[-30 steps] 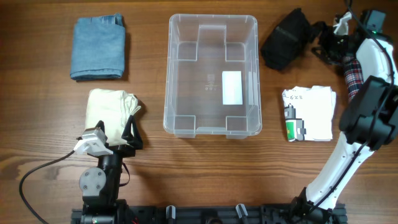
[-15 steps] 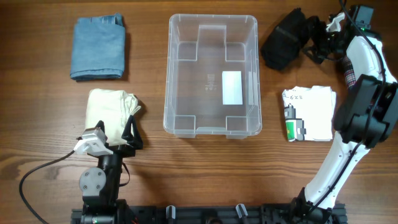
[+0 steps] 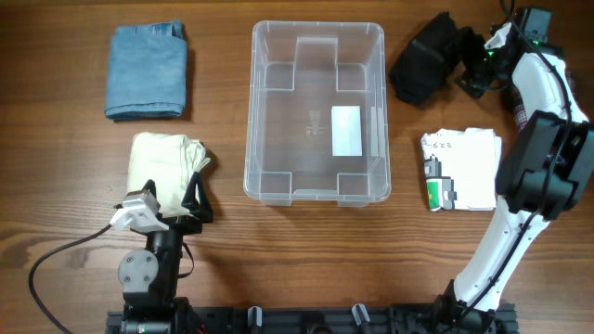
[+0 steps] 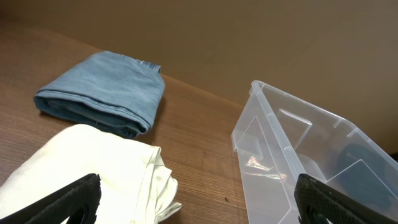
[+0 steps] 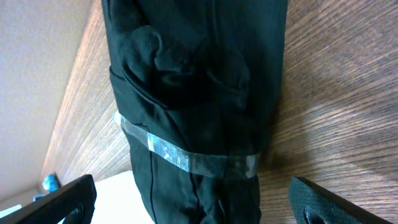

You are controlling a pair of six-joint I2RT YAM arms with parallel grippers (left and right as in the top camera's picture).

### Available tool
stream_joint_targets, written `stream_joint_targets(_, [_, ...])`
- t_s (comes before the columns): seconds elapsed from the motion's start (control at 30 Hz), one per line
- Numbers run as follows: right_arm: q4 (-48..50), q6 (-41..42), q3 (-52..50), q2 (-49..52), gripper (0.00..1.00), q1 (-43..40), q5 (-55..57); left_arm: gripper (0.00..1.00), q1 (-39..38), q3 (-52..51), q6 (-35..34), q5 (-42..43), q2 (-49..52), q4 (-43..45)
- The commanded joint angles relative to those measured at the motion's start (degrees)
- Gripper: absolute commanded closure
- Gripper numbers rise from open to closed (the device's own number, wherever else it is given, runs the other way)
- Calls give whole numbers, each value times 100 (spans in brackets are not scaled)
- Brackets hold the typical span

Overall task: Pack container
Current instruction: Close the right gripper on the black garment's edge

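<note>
The clear container (image 3: 269, 121) stands empty at the table's centre, a white label on its base; it shows at the right of the left wrist view (image 4: 273, 143). A black taped bundle (image 3: 425, 60) lies at the back right and fills the right wrist view (image 5: 199, 112). My right gripper (image 3: 473, 70) is open just right of the bundle, its fingers either side of the near end. My left gripper (image 3: 197, 199) is open and empty near the front, beside a folded cream cloth (image 3: 162, 167) (image 4: 81, 168). Folded blue jeans (image 3: 146, 70) (image 4: 106, 90) lie at the back left.
A folded white shirt with a green and grey print (image 3: 461, 170) lies right of the container. My right arm reaches from the front right up along the table's right side.
My right gripper has shifted left toward the black bundle, and the arm's wrist has swung back. The left arm has not moved.
</note>
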Motion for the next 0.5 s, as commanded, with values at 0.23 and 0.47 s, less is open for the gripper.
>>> stream_joint_targets(0.23, [745,240,-610,2,0,61,72,0,37,-33,116,63,-13,-20])
stream_joint_targets(0.47, [1204,400,-743,2,0,306,140,0,37,-33,116,63,-13,-20])
